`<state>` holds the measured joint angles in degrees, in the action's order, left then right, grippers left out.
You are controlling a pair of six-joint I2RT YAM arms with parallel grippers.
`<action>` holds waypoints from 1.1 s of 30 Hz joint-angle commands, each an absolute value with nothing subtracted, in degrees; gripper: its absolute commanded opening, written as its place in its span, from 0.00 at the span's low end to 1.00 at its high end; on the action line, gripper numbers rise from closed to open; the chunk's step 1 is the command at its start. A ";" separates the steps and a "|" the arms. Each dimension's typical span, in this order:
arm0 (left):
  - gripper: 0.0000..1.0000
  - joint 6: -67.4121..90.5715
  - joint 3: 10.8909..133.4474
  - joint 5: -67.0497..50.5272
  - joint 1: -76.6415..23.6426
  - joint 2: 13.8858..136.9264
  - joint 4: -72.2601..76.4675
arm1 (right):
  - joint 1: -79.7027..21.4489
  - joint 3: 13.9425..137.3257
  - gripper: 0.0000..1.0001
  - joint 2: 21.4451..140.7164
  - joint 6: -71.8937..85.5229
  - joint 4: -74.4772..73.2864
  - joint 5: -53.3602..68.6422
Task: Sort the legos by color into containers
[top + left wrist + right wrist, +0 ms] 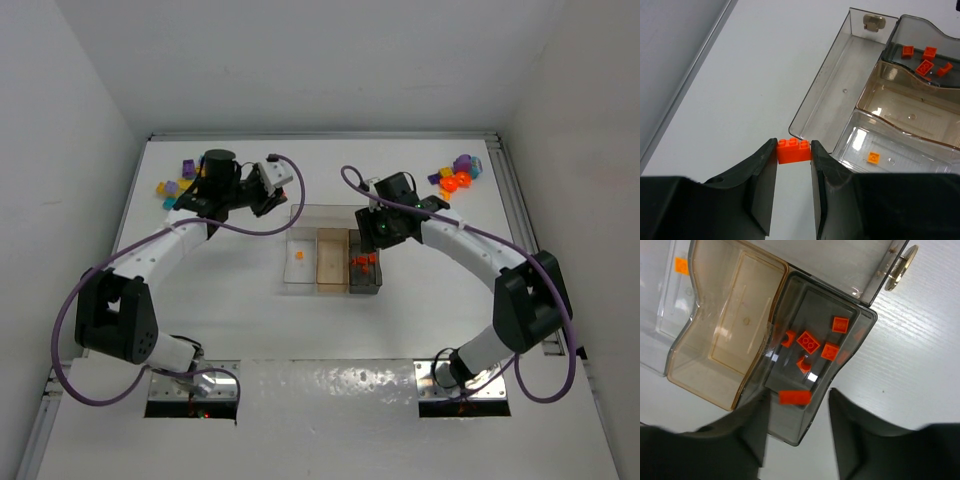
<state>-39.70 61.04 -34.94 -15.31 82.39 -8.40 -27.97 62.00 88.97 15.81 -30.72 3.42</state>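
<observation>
From above we count two loose lego piles, far left [176, 180] and far right [457, 176], with one tray [330, 262] between the arms. In the left wrist view, the left gripper [794, 150] is clenched on one orange-red brick [794, 152] just beside the tray's corner; five small orange-red bricks [924, 66] lie in the grey compartment [920, 30] and one orange piece [873, 157] in the clear compartment [905, 162]. In the right wrist view, the right gripper [799, 394] stands spread, with one blurred brick [794, 397] between its fingers over the grey compartment.

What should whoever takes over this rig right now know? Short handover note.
Left gripper: shut on an orange-red plastic brick, by the clear plastic tray's wide section.
Right gripper: open over the grey compartment; a blurred orange-red brick between its fingers, touching neither.
Done: several orange-red pieces in grey; one small orange piece in the clear compartment.
Left: tan compartment empty; mixed-colour loose bricks piled far left, more far right.
</observation>
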 commanded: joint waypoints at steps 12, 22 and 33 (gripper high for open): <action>0.00 -37.27 64.07 -37.18 -16.17 81.56 -6.42 | -27.95 68.20 0.54 85.35 18.09 -31.55 -2.44; 0.00 -31.63 72.59 -36.92 -32.84 95.08 -10.02 | -16.79 60.65 0.50 73.76 30.32 -29.01 -20.82; 0.00 -26.19 73.75 -39.21 -42.88 105.98 2.97 | -16.61 56.34 0.51 66.54 29.00 -28.04 -18.99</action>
